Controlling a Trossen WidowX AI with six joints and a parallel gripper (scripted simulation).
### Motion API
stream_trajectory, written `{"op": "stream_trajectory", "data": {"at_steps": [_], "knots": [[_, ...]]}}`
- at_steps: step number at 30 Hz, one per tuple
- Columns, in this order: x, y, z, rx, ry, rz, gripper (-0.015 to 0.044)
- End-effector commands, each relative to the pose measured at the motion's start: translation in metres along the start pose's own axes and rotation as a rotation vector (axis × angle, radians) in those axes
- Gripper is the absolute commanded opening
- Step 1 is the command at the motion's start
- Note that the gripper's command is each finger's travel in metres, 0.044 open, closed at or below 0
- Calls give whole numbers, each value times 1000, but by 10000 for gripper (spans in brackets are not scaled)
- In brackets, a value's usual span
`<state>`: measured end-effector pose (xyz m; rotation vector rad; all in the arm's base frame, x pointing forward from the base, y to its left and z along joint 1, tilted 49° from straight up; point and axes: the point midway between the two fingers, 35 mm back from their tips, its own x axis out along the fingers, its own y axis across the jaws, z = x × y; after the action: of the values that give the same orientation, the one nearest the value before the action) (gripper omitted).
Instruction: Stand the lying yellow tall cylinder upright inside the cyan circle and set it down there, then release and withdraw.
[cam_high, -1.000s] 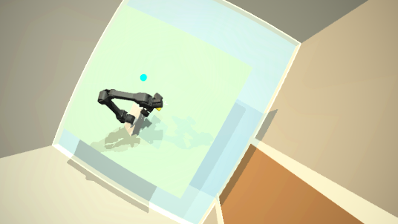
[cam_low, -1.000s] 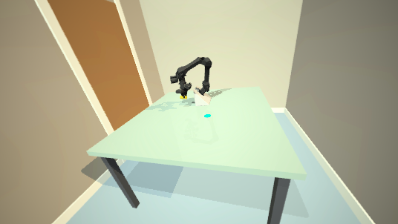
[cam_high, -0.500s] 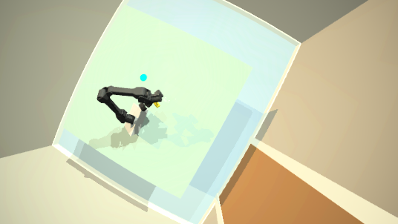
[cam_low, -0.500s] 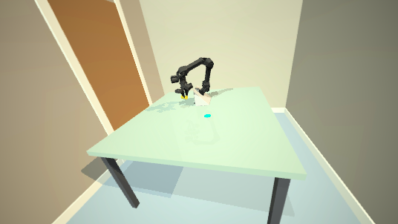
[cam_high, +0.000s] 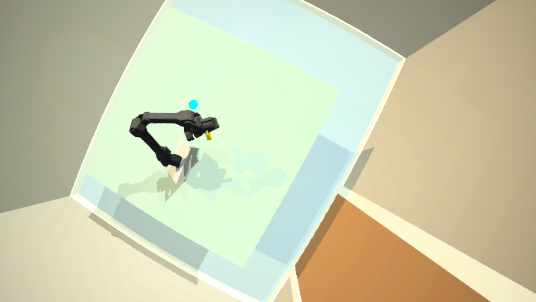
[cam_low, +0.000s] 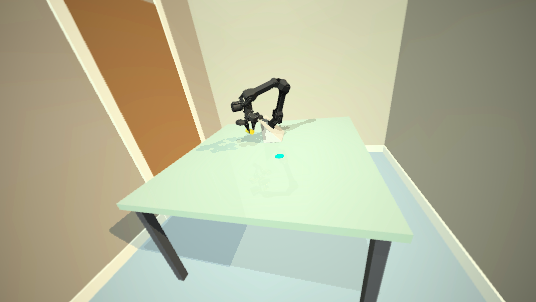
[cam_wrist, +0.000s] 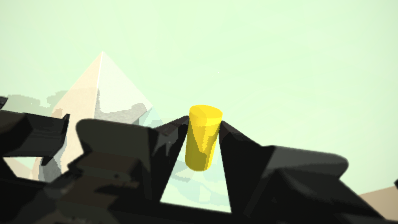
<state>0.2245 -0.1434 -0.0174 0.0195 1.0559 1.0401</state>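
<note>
The yellow tall cylinder (cam_wrist: 202, 136) (cam_high: 209, 134) (cam_low: 251, 131) sits between my gripper's two black fingers; the gripper is shut on it and holds it above the pale green table (cam_low: 320, 190). In the wrist view the cylinder points away from the camera, its flat end up. The cyan circle (cam_high: 193, 104) (cam_low: 279, 156) is a small flat disc on the table, apart from the gripper and nearer the table's middle. It does not show in the wrist view.
The arm's base stands on a pale wedge-shaped mount (cam_low: 274, 134) (cam_high: 181, 159) (cam_wrist: 102, 95) at the table's far side. An orange door (cam_low: 135, 85) is in the wall left of the table. The table has dark legs (cam_low: 162, 245).
</note>
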Motion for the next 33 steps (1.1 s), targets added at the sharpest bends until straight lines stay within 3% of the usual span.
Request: {"op": "stream_trajectory", "data": {"at_steps": [1,33], "knots": [[-3,-2,9,49,-2,-8,105],[-11,-1,83,510,-8,-12,105]]}}
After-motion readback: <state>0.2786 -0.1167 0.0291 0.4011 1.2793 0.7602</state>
